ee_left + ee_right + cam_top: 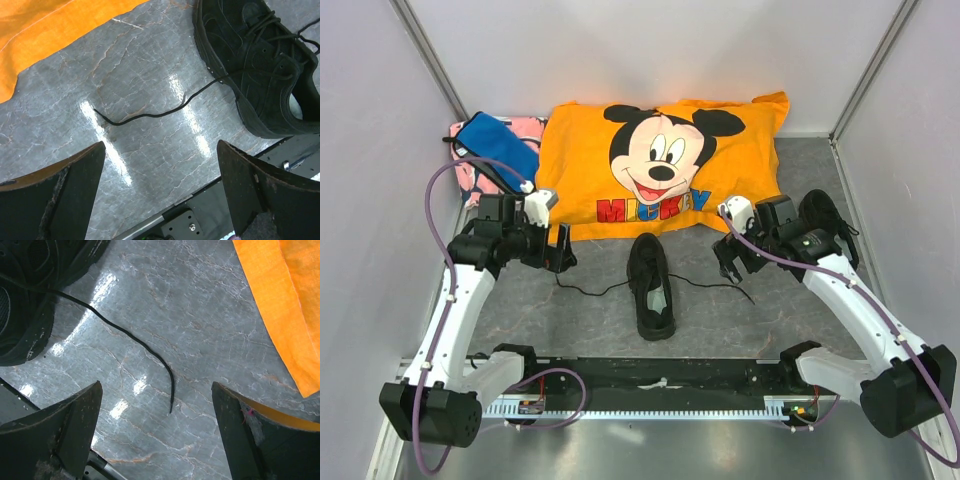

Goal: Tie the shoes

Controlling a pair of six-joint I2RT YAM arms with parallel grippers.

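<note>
From high above and behind the arm bases (pixel 505 365), looking down and forward across the whole grey table (pixel 580 320) to the orange pillow (pixel 580 170) at the far wall (pixel 650 50). From the left gripper (pixel 558 248), close over the table, facing down between its own spread fingers (pixel 65 190) toward the centre shoe (pixel 260 65) at frame's upper right and one lace end (pixel 150 114). From the right gripper (pixel 728 258), equally close, facing down toward the same shoe at upper left and the other lace end (pixel 140 345). Shared by all three: the centre shoe, the pillow's edge and the table between.
</note>
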